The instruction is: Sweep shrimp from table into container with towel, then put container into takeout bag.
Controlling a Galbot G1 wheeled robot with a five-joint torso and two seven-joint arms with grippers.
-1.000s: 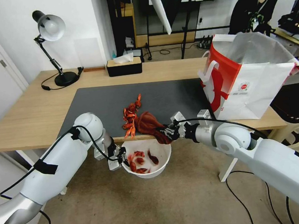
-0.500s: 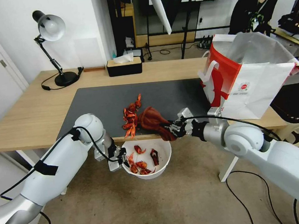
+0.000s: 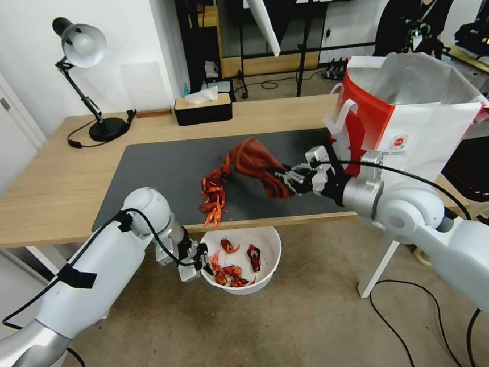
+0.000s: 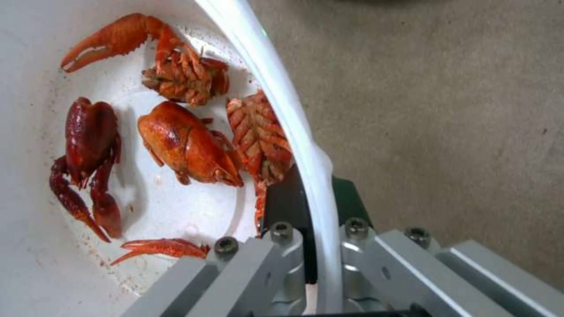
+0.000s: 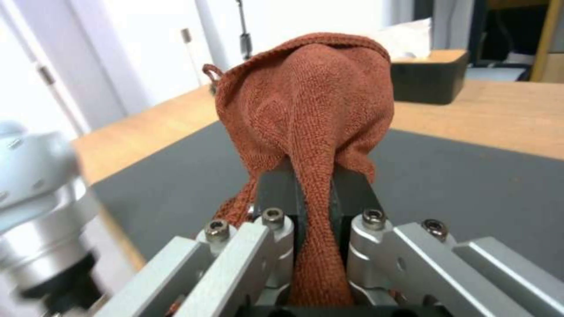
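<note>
**Towel up over the mat, bowl held below the table edge**

Here's the right gripper (image 3: 285, 177), out over the dark grey mat (image 3: 157, 168), its jaws clamped tight on the towel (image 3: 257, 162). From the right wrist view you can see the cloth pinched into a narrow neck between the two pads (image 5: 276, 193), then ballooning out in a rust-red bunch beyond them. That bunched end reaches past the gripper to the far end of the shrimp (image 3: 214, 191), right beside the topmost piece, though whether it touches is hard to call. The rest of the shrimp run in a ragged line from there toward the table's (image 3: 50, 183) near edge, off to the left of the gripper and apart from it.

Down below, the left gripper (image 3: 197, 263) sits under the table's front edge, closed on the rim of the container (image 3: 266, 270). The left wrist view shows it clearly: one finger (image 4: 285, 200) inside the white wall, the other outside, the rim squeezed between them. Inside the bowl, just beyond that inner finger, several red shell pieces lie on the stained white bottom. The container hangs over the carpet, directly beneath the near end of the shrimp line.

The takeout bag (image 3: 417, 134) stands upright on the table just behind the right gripper's wrist, mouth open, silvery lining showing. A black tissue box (image 3: 202, 108) and a desk lamp (image 3: 81, 49) sit along the far side, well away from both grippers.
</note>
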